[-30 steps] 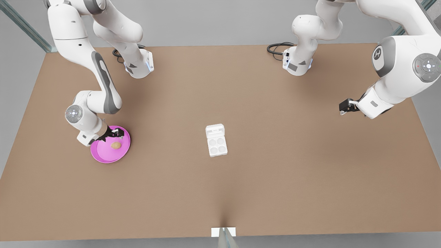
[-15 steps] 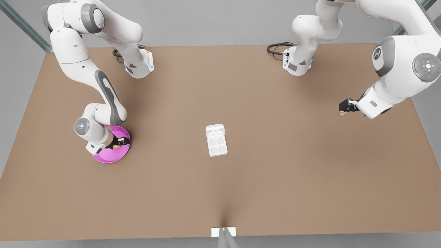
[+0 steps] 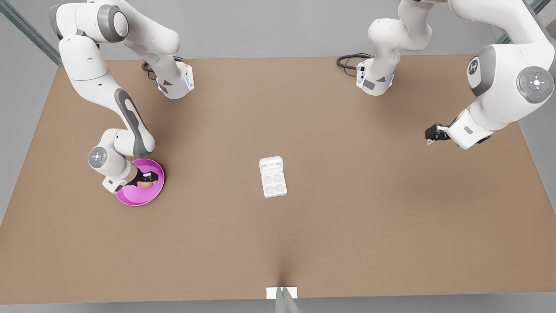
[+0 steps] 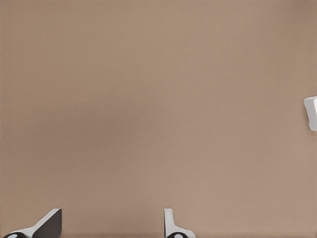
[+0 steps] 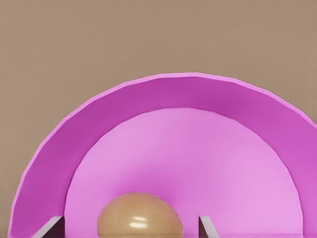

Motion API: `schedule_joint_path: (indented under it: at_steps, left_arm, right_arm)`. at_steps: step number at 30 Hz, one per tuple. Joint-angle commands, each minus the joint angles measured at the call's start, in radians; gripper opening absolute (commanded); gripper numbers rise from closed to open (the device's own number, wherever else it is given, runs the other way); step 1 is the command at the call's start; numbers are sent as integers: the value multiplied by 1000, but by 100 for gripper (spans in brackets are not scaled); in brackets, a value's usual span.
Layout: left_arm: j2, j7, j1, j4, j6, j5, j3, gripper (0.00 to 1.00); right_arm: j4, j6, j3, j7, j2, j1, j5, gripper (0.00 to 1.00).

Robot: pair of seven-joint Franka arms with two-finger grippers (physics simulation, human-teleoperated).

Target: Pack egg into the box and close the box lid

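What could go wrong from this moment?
The right claw straddles the egg on the pink plate with its fingers still apart; the round egg could roll or squirt out as they close. The box sits far off with small cups, so a misplaced drop is possible. The left claw waits, open, far from the box lid.

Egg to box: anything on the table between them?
Nothing. In the front view the stretch from the egg, on the pink plate between the right gripper fingers, to the box is bare table.
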Motion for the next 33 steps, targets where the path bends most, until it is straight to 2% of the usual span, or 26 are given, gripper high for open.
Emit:
schedule_joint_path:
  at_steps: [1, 8, 9, 11, 12, 17, 19, 23, 25, 30, 32, 33]
  left_arm:
    - [-1, 0, -2, 0, 0, 1, 1, 100]
    - [-1, -2, -2, 0, 0, -1, 1, 100]
    - [-1, -2, -2, 0, 0, -1, 1, 100]
    - [-1, -2, -2, 0, 0, 1, 1, 100]
    - [-1, -2, -2, 0, 0, 1, 1, 100]
    - [-1, -2, -4, 0, -1, -1, 1, 100]
    - [-1, -4, -4, 0, -1, 1, 1, 100]
    - [-1, -4, -4, 0, -1, 1, 1, 100]
    - [-1, -4, -4, 0, -1, 1, 1, 100]
    - [1, -4, -4, 0, 0, 1, 1, 100]
    - [1, -4, -4, 0, 0, -1, 1, 100]
    - [1, -4, -4, 0, 0, 1, 1, 100]
  right_arm:
    - [0, 16, 0, -17, 0, -1, 2, 100]
    - [19, 34, 0, -17, 48, 1, 5, 100]
    - [20, 34, 0, -15, 48, 1, 5, 80]
    - [22, 33, 0, -14, 48, 1, 5, 53]
    - [25, 33, 0, -14, 48, 2, 5, 52]
    - [31, 22, 2, -18, 36, 4, 3, 51]
    - [31, -10, 29, -20, -3, -4, 3, 51]
    - [40, -30, 31, -20, -73, 4, 3, 51]
    - [204, -242, 69, -9, -95, 19, 5, 51]
    - [410, -340, 127, 41, -72, 79, 3, 49]
    - [611, -481, 127, 61, 26, 134, 8, 48]
    - [643, -493, 127, 95, 43, 165, 6, 48]
